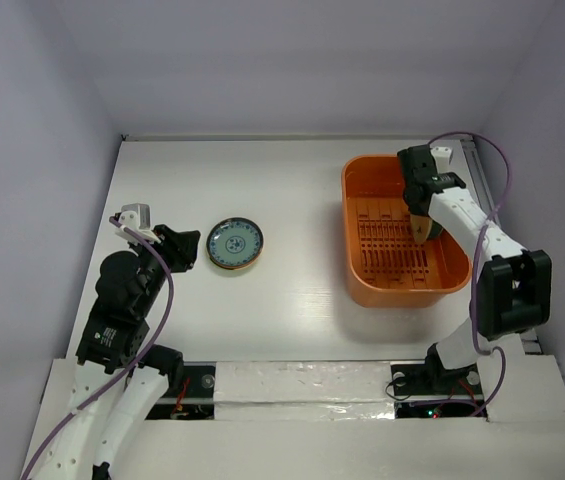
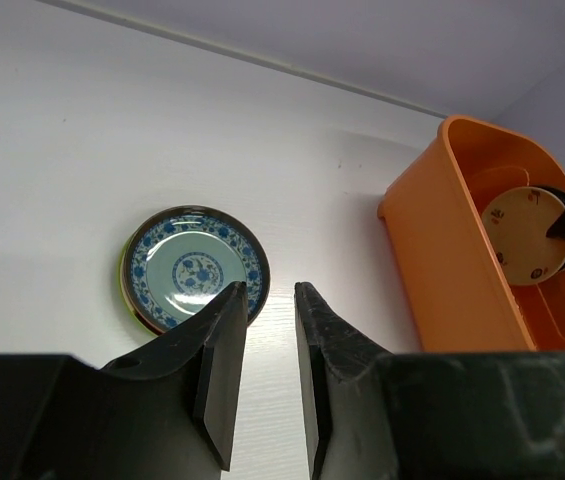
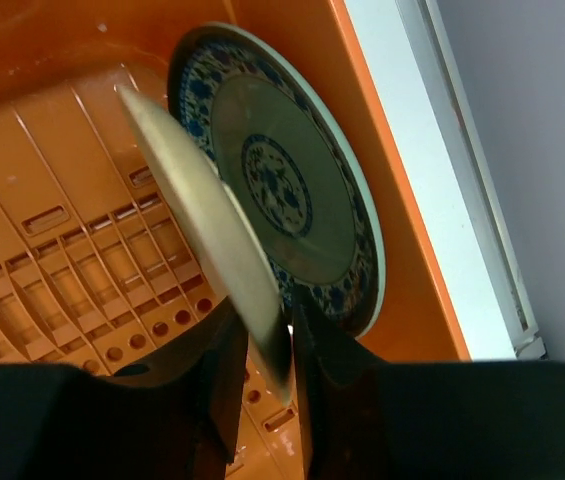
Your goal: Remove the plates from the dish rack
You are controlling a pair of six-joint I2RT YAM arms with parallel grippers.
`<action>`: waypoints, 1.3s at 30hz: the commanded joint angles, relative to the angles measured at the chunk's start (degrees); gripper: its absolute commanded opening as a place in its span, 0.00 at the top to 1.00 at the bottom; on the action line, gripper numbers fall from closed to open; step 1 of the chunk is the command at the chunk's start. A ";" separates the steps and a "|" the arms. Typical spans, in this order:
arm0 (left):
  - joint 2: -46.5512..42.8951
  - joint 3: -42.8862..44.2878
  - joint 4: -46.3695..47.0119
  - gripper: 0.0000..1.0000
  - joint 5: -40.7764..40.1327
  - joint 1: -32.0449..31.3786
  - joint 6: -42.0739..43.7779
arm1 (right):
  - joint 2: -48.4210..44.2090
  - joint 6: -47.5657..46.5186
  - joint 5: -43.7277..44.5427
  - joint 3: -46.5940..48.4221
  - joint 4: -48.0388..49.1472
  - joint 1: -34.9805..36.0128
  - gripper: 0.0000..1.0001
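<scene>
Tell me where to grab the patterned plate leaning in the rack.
Probably the upper rim, from above: one finger on the face, one behind. The patterned plate leans on edge against the dish rack, leaving only its rim to pinch. The pale-backed plate in the right gripper stands in front; move it first.

Nothing readable in any of the views, honestly. Closest thing is a few tiny reddish and dark specks on the back of the pale plate [image 2: 522, 238] standing in the dish rack [image 2: 440, 250], but they're way too small to make out as letters or numbers. The blue patterned plate [image 2: 194, 268] lying flat only carries floral decoration, not writing.
</scene>
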 commanded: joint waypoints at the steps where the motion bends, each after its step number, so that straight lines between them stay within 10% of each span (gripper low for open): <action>1: -0.57 -0.36 1.88 0.77 -0.29 -0.37 0.02 | -0.21 -1.58 0.55 3.90 0.41 -0.37 0.73; 18: -0.66 -0.45 2.14 0.76 -0.12 -0.37 0.11 | -13.29 -3.43 1.43 19.79 -9.09 5.69 1.00; 25: -0.84 -0.45 2.23 0.76 -0.20 -0.37 0.02 | -15.51 1.66 -13.13 19.39 5.01 19.83 1.00; 29: -0.84 -0.45 1.97 0.76 -0.29 -0.37 0.02 | -9.38 9.73 -36.74 12.78 22.26 25.72 1.00; 39: -1.37 -0.36 1.88 0.74 -1.79 -0.37 -0.07 | 15.33 20.02 -41.03 21.38 29.41 35.93 0.98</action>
